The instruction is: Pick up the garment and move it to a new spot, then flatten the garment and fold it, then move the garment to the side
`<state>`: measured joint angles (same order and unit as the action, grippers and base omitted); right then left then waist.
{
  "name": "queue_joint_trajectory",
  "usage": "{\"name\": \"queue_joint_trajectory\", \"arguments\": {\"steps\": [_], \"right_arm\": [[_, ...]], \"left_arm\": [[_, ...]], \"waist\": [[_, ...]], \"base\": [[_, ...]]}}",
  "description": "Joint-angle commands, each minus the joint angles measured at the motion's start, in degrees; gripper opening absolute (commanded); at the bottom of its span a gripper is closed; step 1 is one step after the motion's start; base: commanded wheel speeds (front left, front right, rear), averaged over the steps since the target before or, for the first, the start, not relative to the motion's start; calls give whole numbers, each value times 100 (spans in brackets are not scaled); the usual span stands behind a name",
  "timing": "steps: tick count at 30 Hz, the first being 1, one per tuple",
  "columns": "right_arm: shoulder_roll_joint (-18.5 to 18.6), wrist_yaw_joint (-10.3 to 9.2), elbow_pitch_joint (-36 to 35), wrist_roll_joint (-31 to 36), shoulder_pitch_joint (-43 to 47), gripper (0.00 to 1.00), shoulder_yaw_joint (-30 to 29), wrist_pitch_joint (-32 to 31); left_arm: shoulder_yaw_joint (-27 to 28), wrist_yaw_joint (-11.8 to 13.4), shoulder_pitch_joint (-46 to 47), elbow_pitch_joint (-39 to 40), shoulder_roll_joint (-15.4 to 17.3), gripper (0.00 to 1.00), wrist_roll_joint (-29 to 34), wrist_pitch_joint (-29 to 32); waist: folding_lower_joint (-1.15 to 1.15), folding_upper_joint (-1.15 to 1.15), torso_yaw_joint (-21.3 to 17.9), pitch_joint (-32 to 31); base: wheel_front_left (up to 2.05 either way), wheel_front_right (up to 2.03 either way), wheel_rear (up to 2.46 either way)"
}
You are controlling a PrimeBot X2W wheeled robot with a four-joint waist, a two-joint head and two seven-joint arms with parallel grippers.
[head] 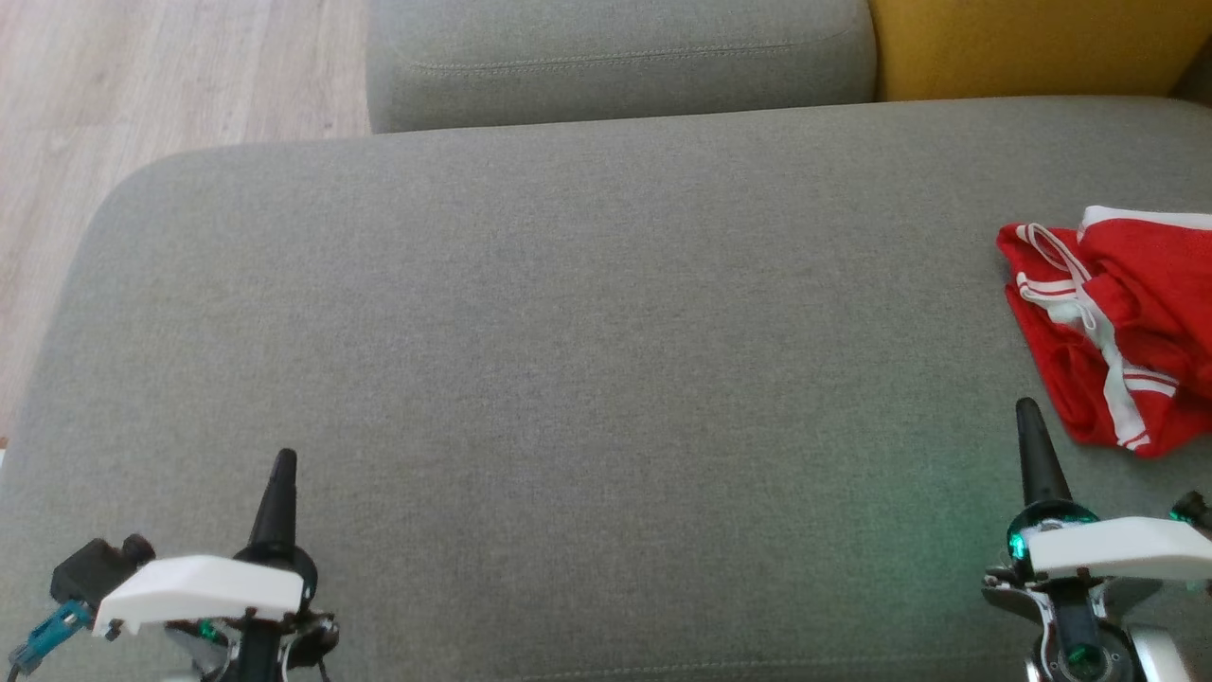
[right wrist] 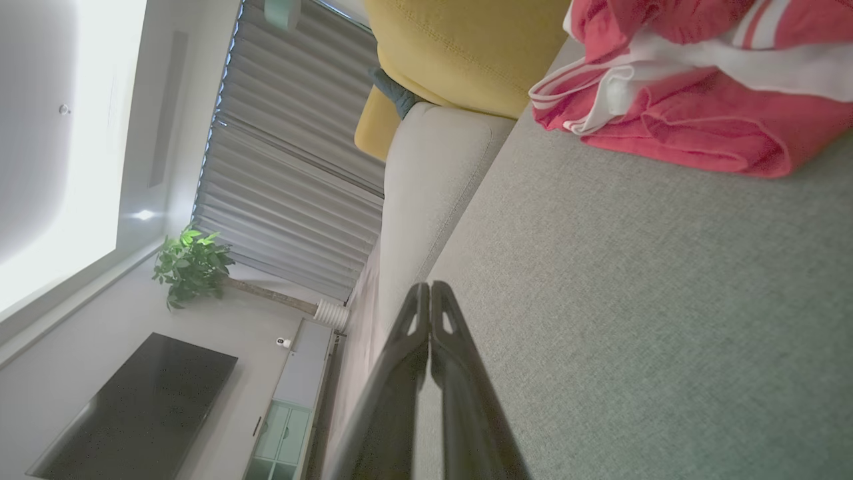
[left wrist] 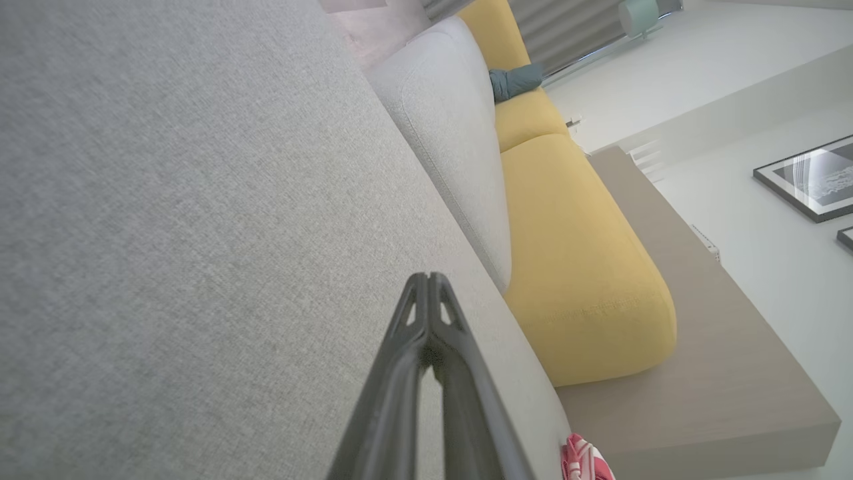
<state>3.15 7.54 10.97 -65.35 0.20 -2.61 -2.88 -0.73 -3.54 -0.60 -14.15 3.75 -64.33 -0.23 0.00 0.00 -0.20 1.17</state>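
Grey sofa seat (head: 568,332) carries the work. Left end effector (head: 284,461), lower left: clenched, empty. Right end effector (head: 1028,409), lower right: clenched, empty, near crumpled red garment (head: 1136,332) at right edge. Advice: open right one, pinch a raised fold.

The head view looks down on the sofa seat (head: 568,332); both wrist views skim close along it, tilted sideways, all sharing the red garment (head: 1155,284).
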Motion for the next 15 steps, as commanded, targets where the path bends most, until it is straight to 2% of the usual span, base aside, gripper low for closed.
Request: {"name": "queue_joint_trajectory", "arguments": {"steps": [1, 15], "right_arm": [[124, -4, -161, -161, -346, 0, 40, -24], [125, -4, -6, -1085, -440, 0, -34, -80]], "left_arm": [[212, -61, 351, 166, 44, 0, -141, 35], [386, -175, 463, 112, 1, 0, -1046, 252]], "waist": [[0, 0, 1, -2], [0, 0, 7, -35]], "base": [[0, 0, 0], [0, 0, 0]]}}
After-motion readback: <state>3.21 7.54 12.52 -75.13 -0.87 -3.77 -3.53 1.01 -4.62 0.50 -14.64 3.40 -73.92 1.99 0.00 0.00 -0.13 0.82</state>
